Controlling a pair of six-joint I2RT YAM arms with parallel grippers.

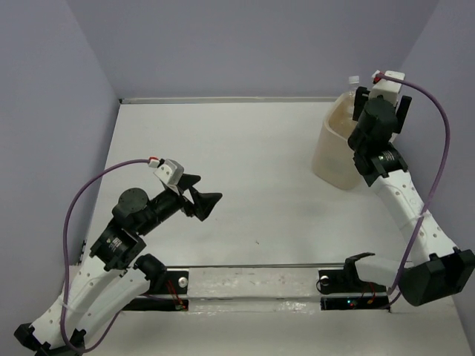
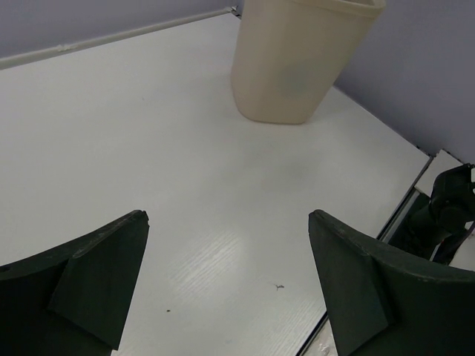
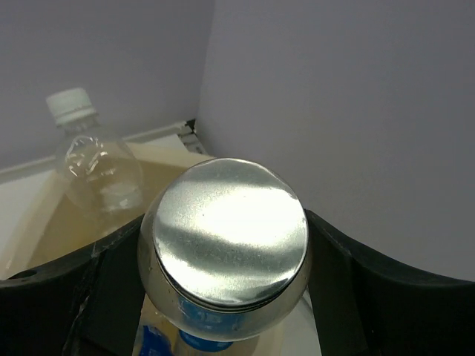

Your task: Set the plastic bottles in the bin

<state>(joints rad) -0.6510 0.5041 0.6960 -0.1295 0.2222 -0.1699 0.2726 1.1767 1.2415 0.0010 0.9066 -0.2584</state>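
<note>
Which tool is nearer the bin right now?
Right. The right tool hangs over the bin's mouth at the far right, gripping a bottle. The left tool sits open above the table, well across from the bin.

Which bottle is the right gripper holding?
The shiny silvery-ended bottle, not the clear white-capped bottle standing in the bin.

White-capped bottle (image 3: 96, 159) leans in cream bin (image 1: 330, 152); second bottle (image 3: 230, 237) held above.
</note>
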